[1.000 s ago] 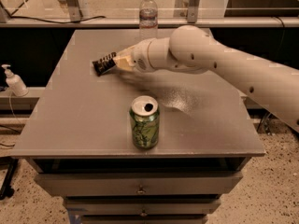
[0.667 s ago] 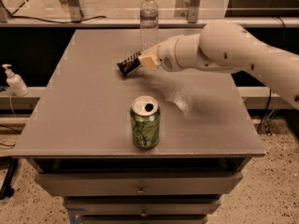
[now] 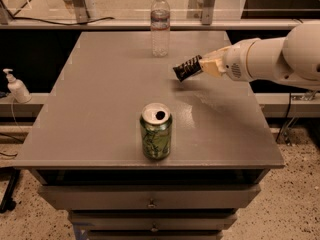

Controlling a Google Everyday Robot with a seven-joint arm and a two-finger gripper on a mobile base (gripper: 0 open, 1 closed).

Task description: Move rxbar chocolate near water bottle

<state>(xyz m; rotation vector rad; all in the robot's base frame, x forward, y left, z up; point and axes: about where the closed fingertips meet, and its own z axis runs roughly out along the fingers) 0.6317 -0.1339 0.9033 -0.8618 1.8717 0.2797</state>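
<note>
The rxbar chocolate (image 3: 187, 68), a small black wrapper with pale stripes, is held in my gripper (image 3: 204, 66), which is shut on its right end. The bar hangs a little above the grey table (image 3: 100, 109), right of centre. The white arm comes in from the right edge. The water bottle (image 3: 160, 25), clear with a white cap and a pale label band, stands upright at the table's far edge, up and to the left of the bar and apart from it.
A green soda can (image 3: 156, 130) with an open top stands near the table's front edge. A small white pump bottle (image 3: 15, 86) sits on a ledge to the left. Drawers are below the tabletop. A rail runs behind the table.
My gripper has carried the bar from the left-centre of the table to the right, past the line of the bottle. The can and the bottle have not moved.
</note>
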